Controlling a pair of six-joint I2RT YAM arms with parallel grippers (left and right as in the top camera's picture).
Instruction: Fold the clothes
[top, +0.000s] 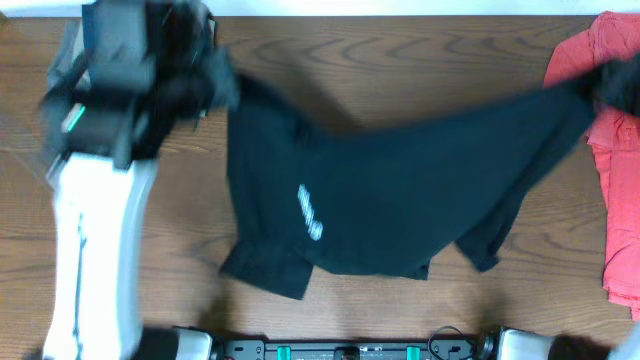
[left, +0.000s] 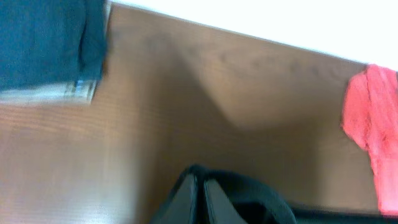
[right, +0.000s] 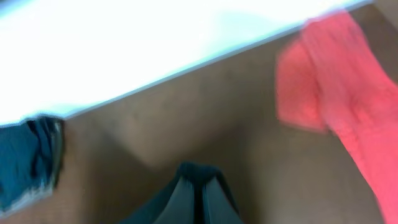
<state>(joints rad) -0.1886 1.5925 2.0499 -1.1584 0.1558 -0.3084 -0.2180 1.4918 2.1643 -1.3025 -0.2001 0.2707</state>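
Overhead, the black shirt (top: 400, 200) is spread wide over the middle of the table (top: 400, 70). Its top edge goes from the table's far left side to the table's far right side, and it dips a little in the middle. A small white mark (top: 310, 213) shows on the shirt, on the half over the left part of the table. Two short sleeves hang toward the near edge of the table. I cannot tell if they touch the wood.

The left gripper (top: 215, 82) is up over the far left part of the table. It is pinching one top corner of the black shirt. In the left wrist view its fingers (left: 183, 199) are pressed tight together with black cloth between them.

The right gripper (top: 608, 82) is up over the far right part of the table. It is pinching the other top corner. In the right wrist view its fingers (right: 180, 196) are pressed together on black cloth too.

A red shirt (top: 620, 170) lies at the right end of the table. A blue folded cloth (left: 43, 43) sits on a tan cloth (left: 43, 93) at the far left corner of the table. The pictures are blurry.
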